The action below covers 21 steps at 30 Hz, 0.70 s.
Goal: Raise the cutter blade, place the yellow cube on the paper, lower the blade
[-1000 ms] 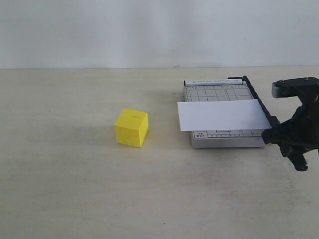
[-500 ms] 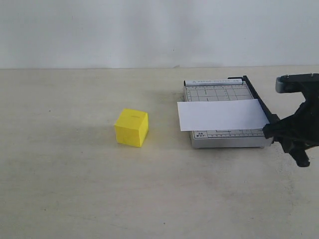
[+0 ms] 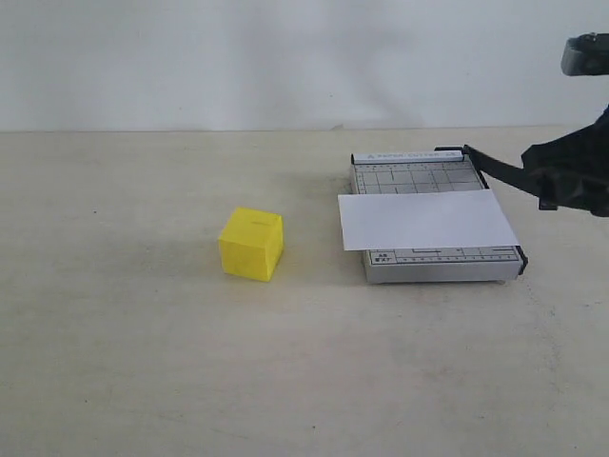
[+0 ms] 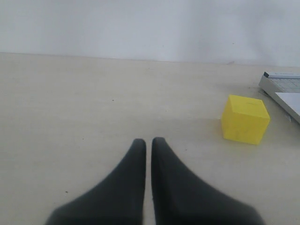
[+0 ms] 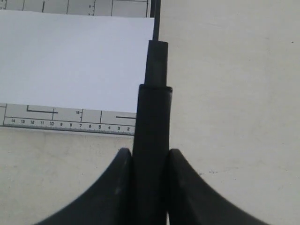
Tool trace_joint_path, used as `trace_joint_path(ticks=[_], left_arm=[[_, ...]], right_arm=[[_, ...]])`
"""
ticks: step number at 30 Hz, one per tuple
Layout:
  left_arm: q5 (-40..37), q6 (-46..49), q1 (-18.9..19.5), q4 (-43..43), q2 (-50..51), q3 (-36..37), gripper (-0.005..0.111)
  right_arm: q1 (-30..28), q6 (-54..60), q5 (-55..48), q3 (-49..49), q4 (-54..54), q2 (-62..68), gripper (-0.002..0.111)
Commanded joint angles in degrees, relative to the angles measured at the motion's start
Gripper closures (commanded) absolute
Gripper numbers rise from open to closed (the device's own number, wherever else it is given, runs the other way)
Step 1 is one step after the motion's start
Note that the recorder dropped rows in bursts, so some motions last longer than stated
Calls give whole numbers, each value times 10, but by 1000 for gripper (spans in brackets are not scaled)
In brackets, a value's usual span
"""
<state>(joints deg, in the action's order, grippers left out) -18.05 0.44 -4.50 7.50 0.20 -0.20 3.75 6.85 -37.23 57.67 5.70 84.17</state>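
The right claw (image 5: 151, 157) is clenched on the thick handle of the cutter blade (image 3: 495, 166). The blade slopes up from its hinge at the far corner of the grey cutter base (image 3: 419, 177). The paper (image 3: 426, 219) lies across the base and overhangs its left side. The yellow cube (image 3: 251, 245) sits on the surface (image 3: 143, 362) left of the base, apart from it. The left claw (image 4: 148, 141) is clenched on nothing, well short of the cube.
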Motion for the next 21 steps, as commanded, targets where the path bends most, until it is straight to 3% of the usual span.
trace_joint_path(ticks=[1,17,19,21], left_arm=[[6,1,-2,0,-2,2,102],[6,1,-2,0,-2,2,102],[6,1,-2,0,-2,2,102],[6,1,-2,0,-2,2,102]], right_arm=[[2,27,10,24,0,-23,108],[2,44,0,24,0,-23,107],[2,51,-10,24,0,-23,97],[2,62,-25,24,2,-23,77]])
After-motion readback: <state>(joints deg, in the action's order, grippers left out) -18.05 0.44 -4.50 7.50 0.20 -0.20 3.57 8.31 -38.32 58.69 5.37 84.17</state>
